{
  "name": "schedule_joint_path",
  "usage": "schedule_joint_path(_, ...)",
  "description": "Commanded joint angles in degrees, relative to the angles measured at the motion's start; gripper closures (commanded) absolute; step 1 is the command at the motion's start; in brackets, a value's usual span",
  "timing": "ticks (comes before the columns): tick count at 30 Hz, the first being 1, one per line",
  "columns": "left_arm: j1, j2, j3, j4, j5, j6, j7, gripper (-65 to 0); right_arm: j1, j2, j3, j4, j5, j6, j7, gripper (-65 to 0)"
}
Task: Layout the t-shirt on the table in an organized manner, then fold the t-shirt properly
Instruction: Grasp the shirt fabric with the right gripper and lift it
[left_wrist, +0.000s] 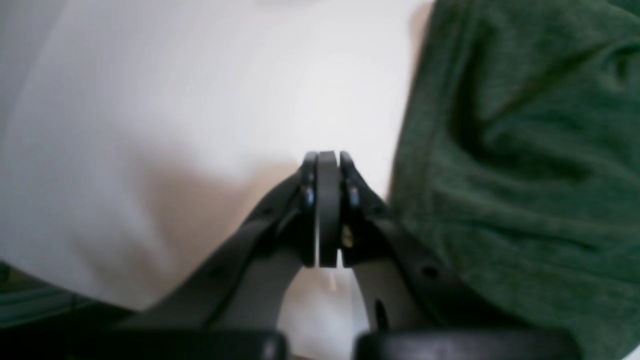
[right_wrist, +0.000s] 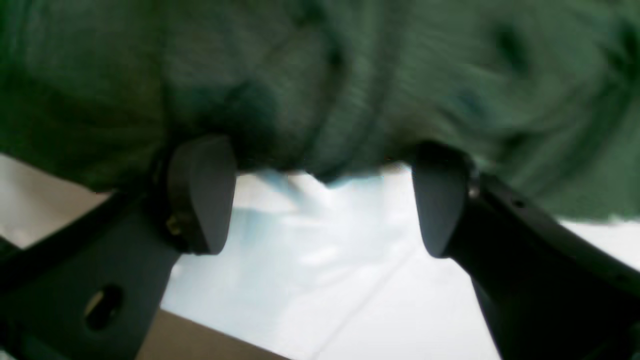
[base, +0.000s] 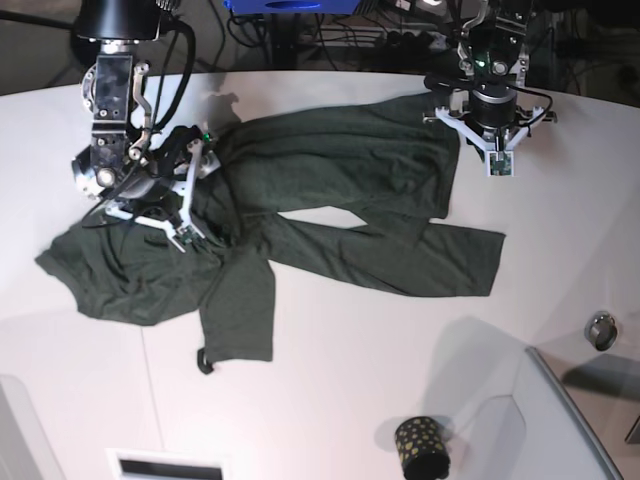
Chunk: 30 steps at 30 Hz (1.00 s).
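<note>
Right claw (right_wrist: 320, 200) gapes, seemingly released, at the t-shirt (base: 300, 210); left claw (left_wrist: 328, 210) clenched empty over the table (left_wrist: 200, 100)

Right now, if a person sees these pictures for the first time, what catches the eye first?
The dark green t-shirt sprawls crumpled and twisted across the white table. The right gripper stands open at its bunched left part, and the left gripper, shut, sits beside its far right edge.

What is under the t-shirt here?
The t-shirt lies crumpled on the white table, bare through a gap mid-shirt. Anything beneath the cloth itself is hidden.
</note>
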Motion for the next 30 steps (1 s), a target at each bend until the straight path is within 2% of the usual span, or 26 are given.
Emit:
schedule_joint_path(1,0.0,-0.1,-0.1,0.8,0.5,0.2,-1.2,0.0,0.4,0.4,1.7,0.0,-0.4,-0.4,0.3,-44.9)
schedule_joint_path(8,0.0,-0.3,-0.2,0.8,0.5,0.2,-1.3,0.0,0.6,-0.5,3.6,-0.8,-0.4,-0.4,0.6,-28.5)
schedule_joint_path(11,0.0,-0.3,-0.2,0.8,0.5,0.2,-1.3,0.0,1.0,-0.6,3.9,-0.7,-0.4,-0.4,0.3,-14.4)
schedule_joint_path(13,0.0,-0.3,-0.2,0.8,0.5,0.2,-1.3,0.0,1.1,-0.6,3.9,-0.8,-0.4,-0.4,0.3,-7.5)
schedule_joint_path(17,0.0,-0.3,-0.3,0.8,0.5,0.2,-1.3,0.0,1.2,-0.6,3.9,-0.9,-0.5,-0.4,0.2,-13.1)
schedule_joint_path(23,0.0,-0.3,-0.3,0.8,0.5,0.2,-1.3,0.0,1.6,-0.6,3.9,-0.9,-0.5,-0.4,-1.0,-26.1)
schedule_joint_path(25,0.0,-0.3,-0.3,0.8,0.5,0.2,-1.3,0.0,2.3,-0.6,3.9,-1.0,-0.5,-0.4,-1.0,-27.6)
schedule_joint_path(30,0.2,-0.3,-0.3,0.8,0.5,0.2,-1.3,0.0,4.4,-0.3,3.9,-3.5,-0.5,-0.4,-1.0,-24.8)
